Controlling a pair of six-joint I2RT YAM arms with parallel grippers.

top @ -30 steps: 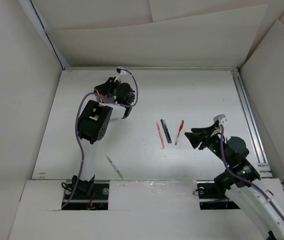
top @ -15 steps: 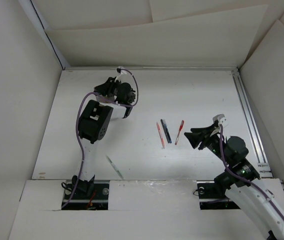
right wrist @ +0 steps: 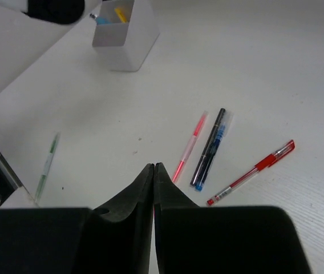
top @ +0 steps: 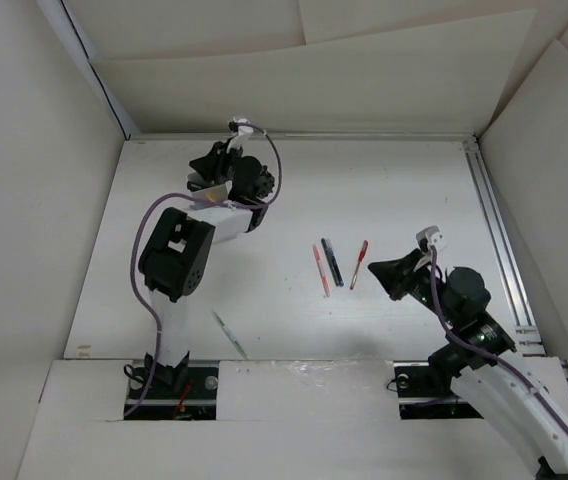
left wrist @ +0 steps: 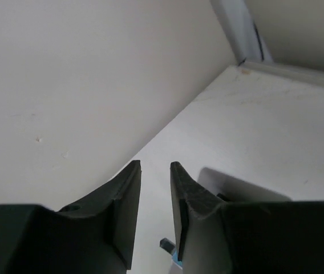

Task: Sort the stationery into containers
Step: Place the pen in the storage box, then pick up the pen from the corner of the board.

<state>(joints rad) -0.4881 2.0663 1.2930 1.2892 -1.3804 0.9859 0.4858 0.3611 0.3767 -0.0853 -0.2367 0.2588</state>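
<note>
Top view, left arm: you see the left gripper (top: 204, 168) has risen and swung toward the far wall since a second ago. Its arm hides the container from this camera.
Top view, right arm: the right gripper (top: 376, 270) has snapped from a wide fork to a closed point. It sits just right of the red pen (top: 359, 264) without touching it. The black pen, the blue pen (top: 332, 262) and the pink pen (top: 321, 270) lie further left of it on the table (top: 414, 190), unmoved. The green pen (top: 229, 335) is well apart, toward the left arm's base.
Left wrist view: the left gripper (left wrist: 155, 171) stands partly parted with nothing between its fingers. A blue tip shows just below them; what it belongs to you cannot tell.
Right wrist view: the right gripper (right wrist: 153, 168) is pressed shut on nothing. The pink pen (right wrist: 189, 147), black pen, blue pen (right wrist: 209, 149) and red pen (right wrist: 252, 172) lie just ahead and right. The green pen (right wrist: 47, 165) lies left. The container (right wrist: 125, 48) is far ahead-left, holding yellow and blue items.
Meaning: the left arm has likely just dropped an item off. The right closed on air, so five pens remain.
</note>
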